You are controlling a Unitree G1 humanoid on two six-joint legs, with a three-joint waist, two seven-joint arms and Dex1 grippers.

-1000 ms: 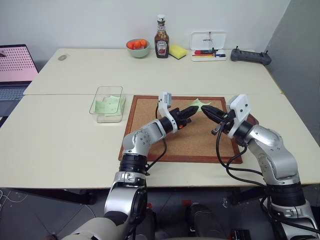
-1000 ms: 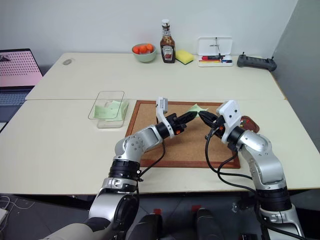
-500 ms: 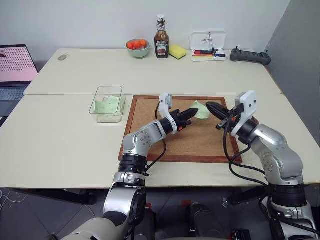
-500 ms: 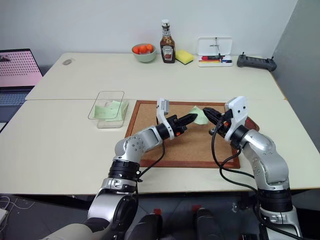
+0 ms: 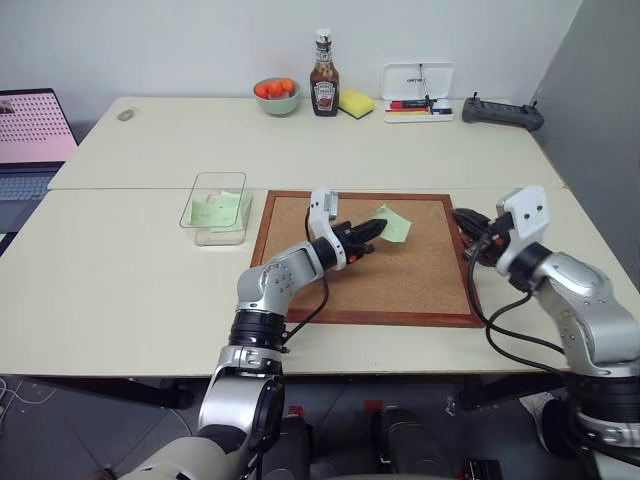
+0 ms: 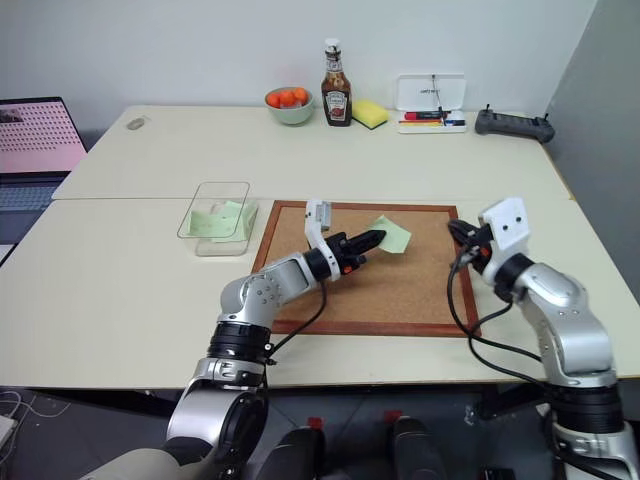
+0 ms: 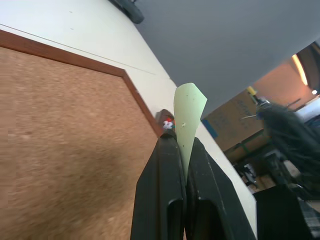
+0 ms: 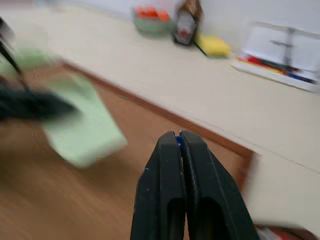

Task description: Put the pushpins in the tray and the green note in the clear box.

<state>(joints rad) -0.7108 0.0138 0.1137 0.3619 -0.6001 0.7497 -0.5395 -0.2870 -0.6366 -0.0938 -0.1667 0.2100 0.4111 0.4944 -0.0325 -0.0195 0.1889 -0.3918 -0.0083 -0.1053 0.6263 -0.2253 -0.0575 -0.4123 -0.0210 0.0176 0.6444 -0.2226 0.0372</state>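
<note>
The pale-green note [image 5: 391,224] is lifted just over the cork board [image 5: 400,285], with my left gripper [image 5: 376,228] shut on its near edge. In the left wrist view the green note [image 7: 186,117] stands pinched between the two black fingers. My right gripper [image 5: 460,214] hovers at the board's right edge, shut, with a speck of blue pushpin [image 8: 178,138] at its tips. The reddish-brown tray [image 7: 164,116] peeks out beyond the board's edge with coloured pin heads in it. The clear box [image 5: 214,208] stands left of the board, green paper lying inside.
Along the back of the table stand a green bowl of oranges [image 5: 276,96], a ketchup bottle [image 5: 324,78], a yellow sponge [image 5: 355,102], a white case with markers [image 5: 418,90] and a black controller [image 5: 502,111]. A laptop [image 5: 30,140] sits at the far left.
My right gripper has drawn away from the note to the right, out to the board's right edge. The left gripper keeps hold of the note and has barely moved.
</note>
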